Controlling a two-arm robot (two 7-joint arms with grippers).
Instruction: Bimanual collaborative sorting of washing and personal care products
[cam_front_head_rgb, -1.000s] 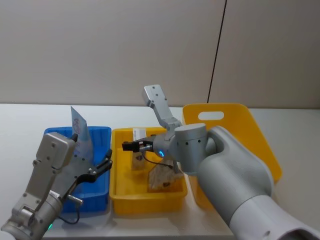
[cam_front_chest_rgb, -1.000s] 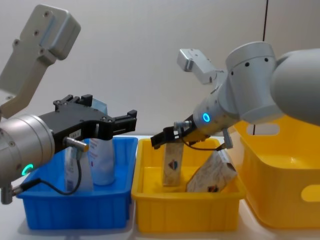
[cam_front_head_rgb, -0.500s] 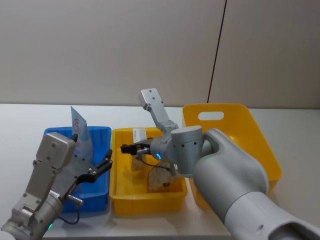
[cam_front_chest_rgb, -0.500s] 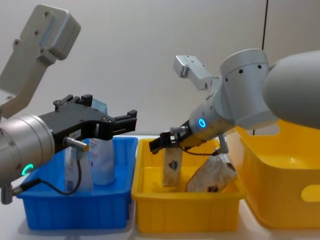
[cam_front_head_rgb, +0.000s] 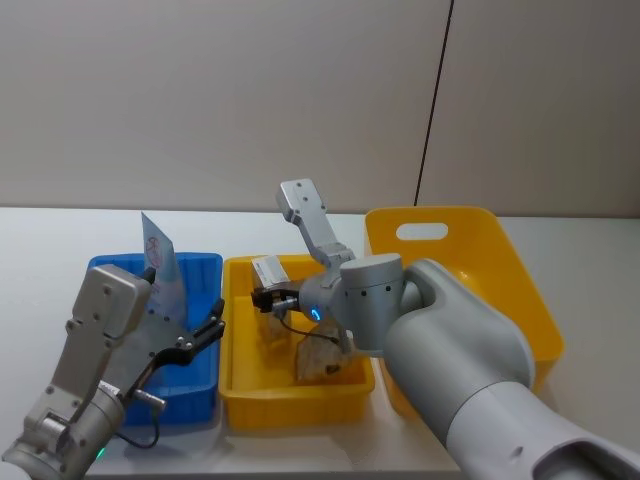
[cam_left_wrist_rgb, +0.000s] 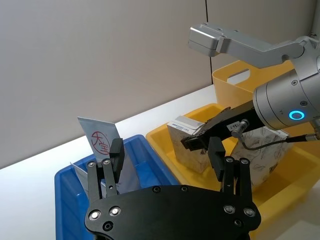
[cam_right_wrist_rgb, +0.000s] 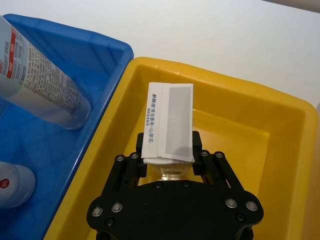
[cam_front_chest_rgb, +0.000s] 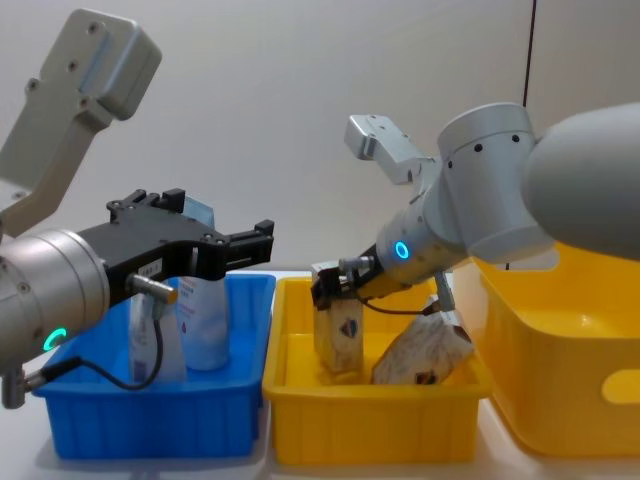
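Item, right jaws: pinching the top end of a small patterned box (cam_right_wrist_rgb: 167, 122), which stands slightly tilted at the left end of the small yellow bin (cam_front_head_rgb: 300, 400), the middle one of three. Item, left jaws: spread wide and holding nothing, hovering above the near right part of the blue bin (cam_front_head_rgb: 190, 258) at the left. Item, blue bin contents: pale tubes (cam_front_head_rgb: 155, 260), sorted upright, one with its flat crimped end pointing up. Item, small yellow bin contents: the box in my grip and, just to its right, a patterned pack (cam_front_chest_rgb: 425, 350) leaning against the right wall. Item, large yellow bin (cam_front_head_rgb: 470, 222): at the far right on the white bench (cam_front_head_rgb: 60, 240), with a handle slot in its far wall. Progress, as I judge it: tubes are gathered in the blue bin and boxed goods in the small yellow one, so the sorting looks well along. What is left is to settle or move the box I hold, and I cannot tell which. Markings: a round red logo on the crimped tube end, dense small print down the tube sides, a dark shield emblem on the box and the pack, and a white label with lines of Chinese characters on the box top, too small for me to read.
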